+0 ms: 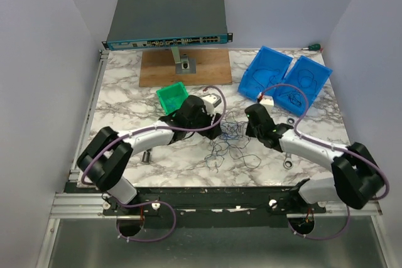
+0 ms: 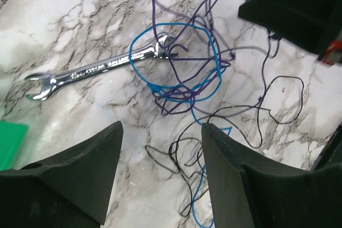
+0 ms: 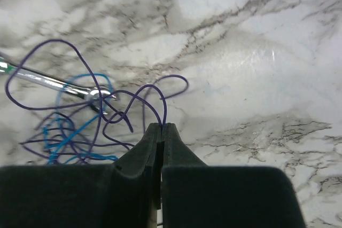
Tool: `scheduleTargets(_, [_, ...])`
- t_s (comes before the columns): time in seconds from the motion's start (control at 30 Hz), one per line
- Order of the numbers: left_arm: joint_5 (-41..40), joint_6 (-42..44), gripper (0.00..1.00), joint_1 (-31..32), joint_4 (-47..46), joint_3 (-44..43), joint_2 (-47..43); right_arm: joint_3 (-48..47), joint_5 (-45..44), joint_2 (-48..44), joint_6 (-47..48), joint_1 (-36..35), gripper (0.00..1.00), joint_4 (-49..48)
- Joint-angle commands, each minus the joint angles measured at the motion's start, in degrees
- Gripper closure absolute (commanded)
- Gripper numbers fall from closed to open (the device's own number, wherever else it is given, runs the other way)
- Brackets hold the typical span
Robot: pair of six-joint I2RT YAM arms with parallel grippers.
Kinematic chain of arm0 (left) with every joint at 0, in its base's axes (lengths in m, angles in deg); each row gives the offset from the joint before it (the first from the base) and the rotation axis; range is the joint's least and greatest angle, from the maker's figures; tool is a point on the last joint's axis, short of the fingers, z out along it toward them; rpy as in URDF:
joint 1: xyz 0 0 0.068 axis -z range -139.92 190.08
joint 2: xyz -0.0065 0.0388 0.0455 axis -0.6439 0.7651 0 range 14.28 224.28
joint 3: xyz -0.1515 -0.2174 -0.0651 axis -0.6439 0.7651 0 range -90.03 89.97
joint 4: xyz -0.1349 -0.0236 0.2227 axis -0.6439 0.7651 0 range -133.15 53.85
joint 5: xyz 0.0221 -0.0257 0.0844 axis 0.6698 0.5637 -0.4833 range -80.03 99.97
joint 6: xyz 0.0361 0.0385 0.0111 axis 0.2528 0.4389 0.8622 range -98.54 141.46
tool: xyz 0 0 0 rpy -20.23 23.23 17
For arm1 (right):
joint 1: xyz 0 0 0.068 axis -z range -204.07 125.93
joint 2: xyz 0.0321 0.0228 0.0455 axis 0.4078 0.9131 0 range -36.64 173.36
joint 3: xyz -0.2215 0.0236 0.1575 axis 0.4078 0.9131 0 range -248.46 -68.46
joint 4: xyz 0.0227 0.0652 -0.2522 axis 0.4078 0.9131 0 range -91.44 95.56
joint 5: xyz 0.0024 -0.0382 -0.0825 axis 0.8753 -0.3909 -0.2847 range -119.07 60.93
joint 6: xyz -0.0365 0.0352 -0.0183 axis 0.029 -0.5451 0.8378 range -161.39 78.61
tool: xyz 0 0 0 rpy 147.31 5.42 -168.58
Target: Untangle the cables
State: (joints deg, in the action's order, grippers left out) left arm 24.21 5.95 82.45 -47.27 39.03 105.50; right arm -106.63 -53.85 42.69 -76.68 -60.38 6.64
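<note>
The cables (image 2: 187, 85), judged light and limp, are best taken at outer loops. One purple loop is pinched in the right tool (image 3: 162, 127); the left tool (image 2: 160, 130) is released.

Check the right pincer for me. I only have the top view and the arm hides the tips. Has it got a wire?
Observer: Yes. The right wrist view shows the right pincer shut on a purple wire that loops up from its tips.
Operator: Left one?
Observer: The left pincer is open and grips nothing. It hangs over the cables.
Operator: Anything caught in the tangle?
Observer: A wrench. From the left wrist, one of its open ends lies inside a loop of blue wire.
</note>
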Motion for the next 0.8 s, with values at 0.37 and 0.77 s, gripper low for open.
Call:
scheduleTargets(0.37, [4.22, -2.07, 0.34, -0.79, -24.49, 17.82, -20.25, -28.4, 25.87, -14.97, 10.08, -0.27, 0.99, 13.71])
scheduleTargets(0.77, [1.59, -1.82, 0.21, -0.79, -31.85, 24.25, -27.68, -30.51, 35.73, -15.28, 7.59, -0.24, 0.99, 13.31])
